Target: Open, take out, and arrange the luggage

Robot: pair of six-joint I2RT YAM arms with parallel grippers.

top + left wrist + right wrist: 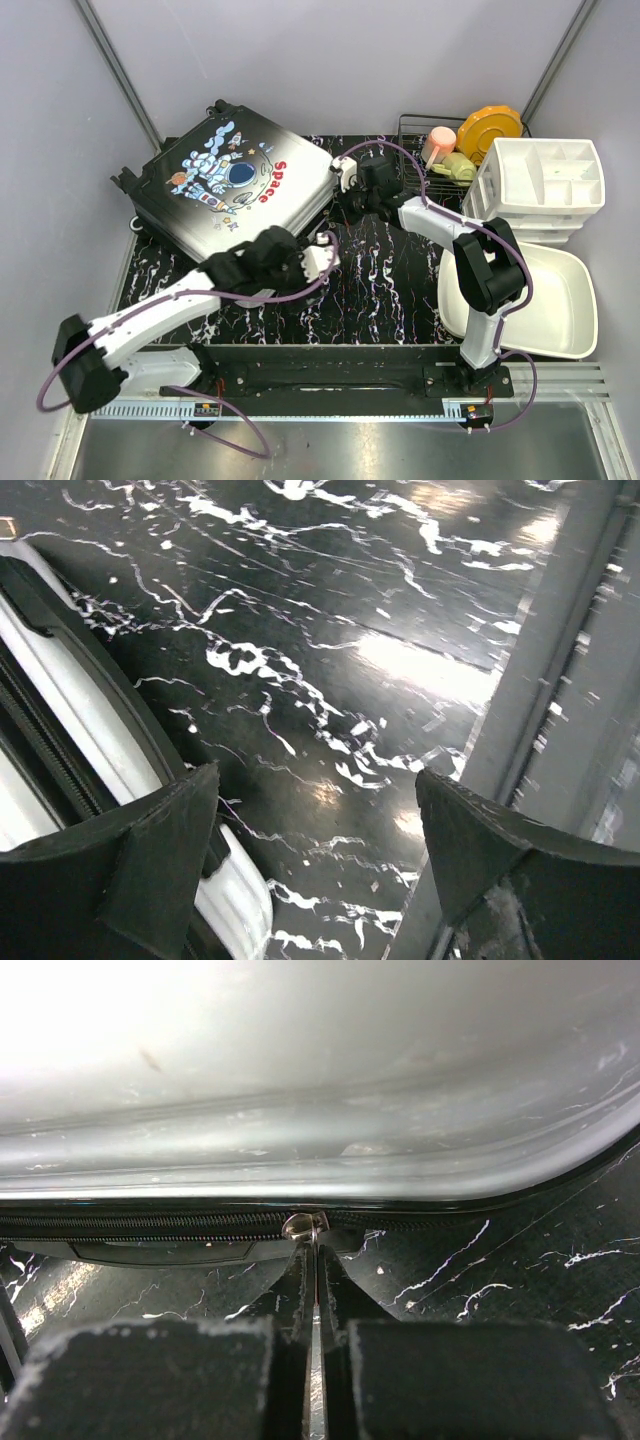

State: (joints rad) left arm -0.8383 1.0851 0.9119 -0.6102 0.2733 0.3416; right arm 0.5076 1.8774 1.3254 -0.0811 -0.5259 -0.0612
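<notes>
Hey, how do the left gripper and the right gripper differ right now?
The left gripper has its jaws wide apart with nothing between them; the right gripper has its jaws shut on the zipper pull. The left gripper hangs over bare table beside a corner of the luggage; the right gripper sits against its zip line. Both have black fingers and are close to the luggage.

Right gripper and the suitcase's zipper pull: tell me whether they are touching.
Touching. The right wrist view shows the right gripper shut on the zipper pull, its metal tab pinched between the closed jaws at the suitcase seam.
</notes>
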